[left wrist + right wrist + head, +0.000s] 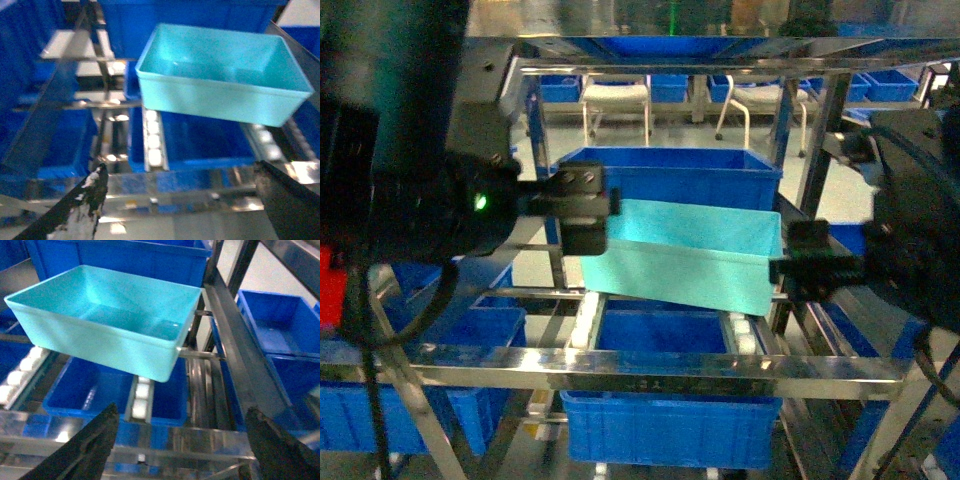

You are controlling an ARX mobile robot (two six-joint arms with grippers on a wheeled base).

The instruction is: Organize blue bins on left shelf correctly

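Observation:
The light turquoise bin (685, 255) sits on the middle tier of the steel left shelf (660, 365), over the white roller tracks (152, 142), empty and lidless. My left gripper (582, 215) hangs in front of its left end, and my right gripper (805, 265) hangs by its right end. In the left wrist view the bin (220, 85) lies ahead of the open left gripper (180, 192), with nothing between the fingers. The right wrist view has the bin (107, 325) up and to the left of the open right gripper (182, 435), apart from it.
A dark blue ribbed bin (670, 175) stands directly behind the turquoise one, and another (665, 425) sits on the tier below. More dark blue bins fill the left side (450, 350) and the neighbouring rack (280, 325). White stools (615, 100) stand far behind.

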